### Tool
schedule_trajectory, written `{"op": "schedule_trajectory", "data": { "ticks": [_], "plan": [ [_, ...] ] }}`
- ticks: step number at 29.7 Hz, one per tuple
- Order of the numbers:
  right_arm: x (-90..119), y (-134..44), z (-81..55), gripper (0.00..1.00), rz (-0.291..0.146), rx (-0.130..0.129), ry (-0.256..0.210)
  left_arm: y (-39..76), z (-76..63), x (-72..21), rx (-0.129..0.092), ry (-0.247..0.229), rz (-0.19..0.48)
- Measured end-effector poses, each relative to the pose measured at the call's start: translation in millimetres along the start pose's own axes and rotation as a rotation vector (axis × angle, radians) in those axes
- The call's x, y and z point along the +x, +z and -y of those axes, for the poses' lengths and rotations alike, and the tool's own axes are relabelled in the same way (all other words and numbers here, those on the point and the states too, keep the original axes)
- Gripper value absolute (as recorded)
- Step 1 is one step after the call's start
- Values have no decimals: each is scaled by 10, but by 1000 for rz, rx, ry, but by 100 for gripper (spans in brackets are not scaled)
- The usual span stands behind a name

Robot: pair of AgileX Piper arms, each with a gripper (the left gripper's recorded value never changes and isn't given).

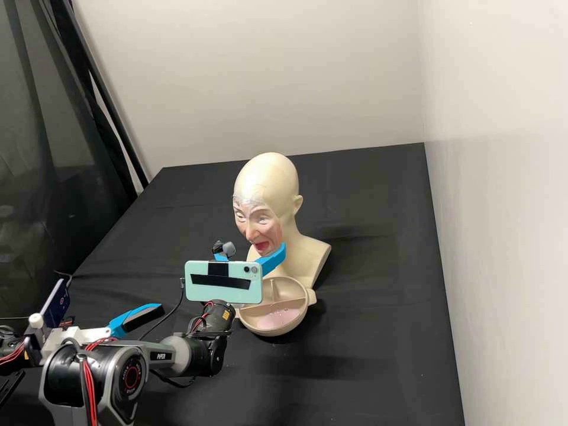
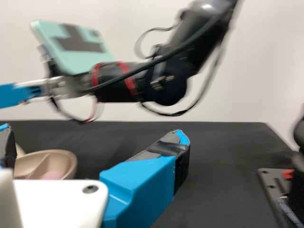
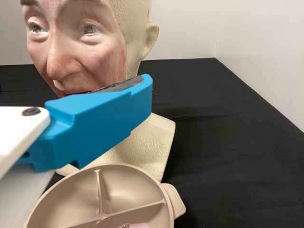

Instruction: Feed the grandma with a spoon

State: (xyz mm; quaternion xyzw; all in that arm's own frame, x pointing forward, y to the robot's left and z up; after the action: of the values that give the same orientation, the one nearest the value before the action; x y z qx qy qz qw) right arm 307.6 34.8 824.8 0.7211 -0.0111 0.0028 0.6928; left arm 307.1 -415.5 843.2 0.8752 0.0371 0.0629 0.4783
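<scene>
Stock on your desk:
1. Head: upright, mid-desk.
2. Divided bowl: just in front of the head's bust.
3. Right claw: fingers apart, one blue finger close by the head's mouth. A phone is strapped behind the claw.
4. Left claw: fingers apart, low, well apart from the head.

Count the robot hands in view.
2. The right hand is at the chin of the mannequin head, above the bowl; the left hand sits low at the near left of the bench.
</scene>
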Motion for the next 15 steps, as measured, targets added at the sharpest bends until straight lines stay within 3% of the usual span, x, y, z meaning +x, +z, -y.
{"op": "schedule_trajectory", "data": {
  "ticks": [6,11,15],
  "plan": [
    [0,0,0,100,0,0,0,-219,60,-33,-34,-23,-72],
    [0,0,0,100,0,0,0,-435,139,-41,-27,-53,-131],
    [0,0,0,100,0,0,0,-621,167,-55,-41,-61,-192]
  ]
}}
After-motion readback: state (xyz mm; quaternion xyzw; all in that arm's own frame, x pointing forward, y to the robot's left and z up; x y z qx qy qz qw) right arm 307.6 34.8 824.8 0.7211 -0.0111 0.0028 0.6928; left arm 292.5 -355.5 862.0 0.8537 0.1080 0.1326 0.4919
